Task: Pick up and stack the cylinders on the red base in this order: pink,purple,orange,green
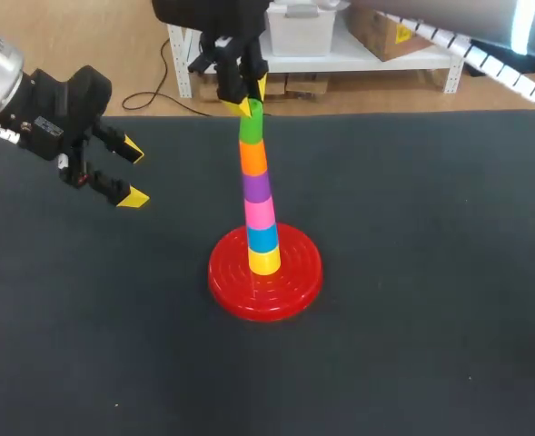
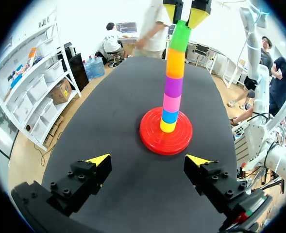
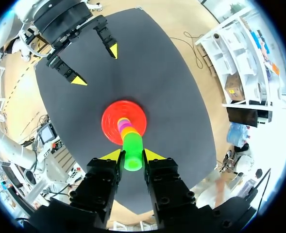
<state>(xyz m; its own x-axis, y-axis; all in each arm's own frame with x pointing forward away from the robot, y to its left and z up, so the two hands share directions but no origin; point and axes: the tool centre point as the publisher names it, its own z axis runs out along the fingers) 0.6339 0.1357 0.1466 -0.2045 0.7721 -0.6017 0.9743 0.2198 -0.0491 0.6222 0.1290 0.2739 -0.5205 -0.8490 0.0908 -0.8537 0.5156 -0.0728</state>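
Note:
A red base (image 1: 265, 275) (image 2: 155, 138) (image 3: 111, 125) carries a tall stack: yellow, blue, pink (image 1: 260, 212), purple (image 1: 256, 185), orange (image 1: 252, 156) and green cylinder (image 1: 250, 126) (image 2: 180, 36) (image 3: 132, 152) on top. The stack leans slightly. My right gripper (image 1: 246, 96) (image 3: 132, 156) comes down from above and is shut on the green cylinder, a yellow fingertip on each side. My left gripper (image 1: 132, 173) (image 2: 147, 160) hangs open and empty over the table, left of the base and well apart from it.
The black table top (image 1: 430, 272) surrounds the base on all sides. My left gripper also shows in the right wrist view, beyond the base.

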